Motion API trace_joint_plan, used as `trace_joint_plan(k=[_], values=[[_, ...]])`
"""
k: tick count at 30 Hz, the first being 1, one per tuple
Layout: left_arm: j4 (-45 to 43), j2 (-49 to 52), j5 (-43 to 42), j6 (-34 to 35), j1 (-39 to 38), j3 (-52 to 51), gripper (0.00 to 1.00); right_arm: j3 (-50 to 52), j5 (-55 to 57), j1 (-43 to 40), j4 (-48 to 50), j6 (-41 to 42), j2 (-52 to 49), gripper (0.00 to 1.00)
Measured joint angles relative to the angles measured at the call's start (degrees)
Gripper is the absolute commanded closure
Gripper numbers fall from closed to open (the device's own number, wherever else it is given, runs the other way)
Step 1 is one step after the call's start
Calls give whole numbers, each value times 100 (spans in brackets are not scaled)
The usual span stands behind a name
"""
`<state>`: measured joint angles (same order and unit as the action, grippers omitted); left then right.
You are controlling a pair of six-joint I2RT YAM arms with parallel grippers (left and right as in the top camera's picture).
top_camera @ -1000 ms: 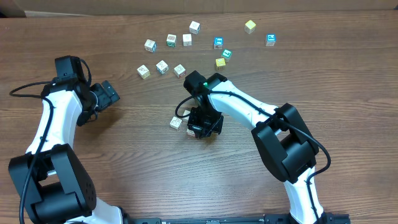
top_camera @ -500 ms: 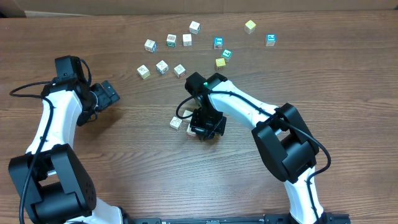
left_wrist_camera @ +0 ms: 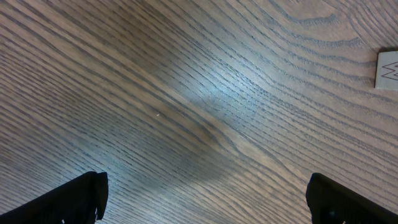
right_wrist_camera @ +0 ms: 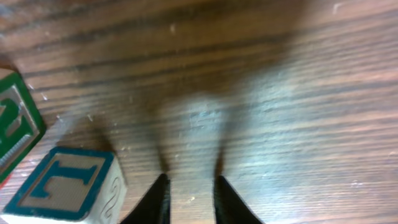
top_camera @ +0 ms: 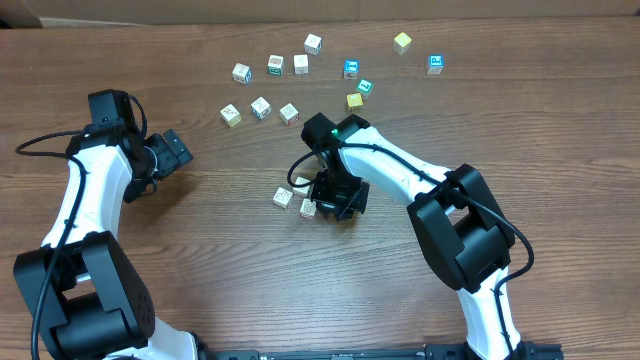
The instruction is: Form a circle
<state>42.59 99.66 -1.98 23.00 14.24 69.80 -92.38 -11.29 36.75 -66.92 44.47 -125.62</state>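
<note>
The circle is only a tight cluster of three small cubes (top_camera: 283, 197) on the wood, just left of my right gripper (top_camera: 335, 200). One whitish cube (top_camera: 308, 208) lies right beside its fingers. In the right wrist view the gripper (right_wrist_camera: 191, 186) points down at bare wood, its jaws a narrow gap apart with nothing between them. A teal-framed letter cube (right_wrist_camera: 62, 183) and a green-printed cube (right_wrist_camera: 15, 124) sit to their left. My left gripper (top_camera: 175, 150) hangs wide open over bare wood at the far left (left_wrist_camera: 205, 183).
Several loose cubes lie scattered along the back of the table, from a whitish one (top_camera: 241, 72) to a blue one (top_camera: 435, 63), with a yellow one (top_camera: 354, 101) close behind the right arm. One cube's edge (left_wrist_camera: 387, 70) shows at the left wrist view's right border.
The right gripper's jaws have parted slightly and shifted a little right, leaving a whitish cube uncovered on the table beside them. The left arm has not moved.
</note>
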Motion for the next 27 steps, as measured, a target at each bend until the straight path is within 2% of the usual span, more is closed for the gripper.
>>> trace_joint_plan(k=[3,10,13,18,27], values=[[0,0,0,0,0,0,1,0,278,0,98,-157,0,70],[0,0,0,0,0,0,0,0,710,2,413,-352,42,71],[0,0,0,0,0,0,0,0,754,2,389,-380,42,77],[0,0,0,0,0,0,1,0,647,2,-20,-382,42,96],[0,0,0,0,0,0,1,2,33,20,-468,-417,70,96]])
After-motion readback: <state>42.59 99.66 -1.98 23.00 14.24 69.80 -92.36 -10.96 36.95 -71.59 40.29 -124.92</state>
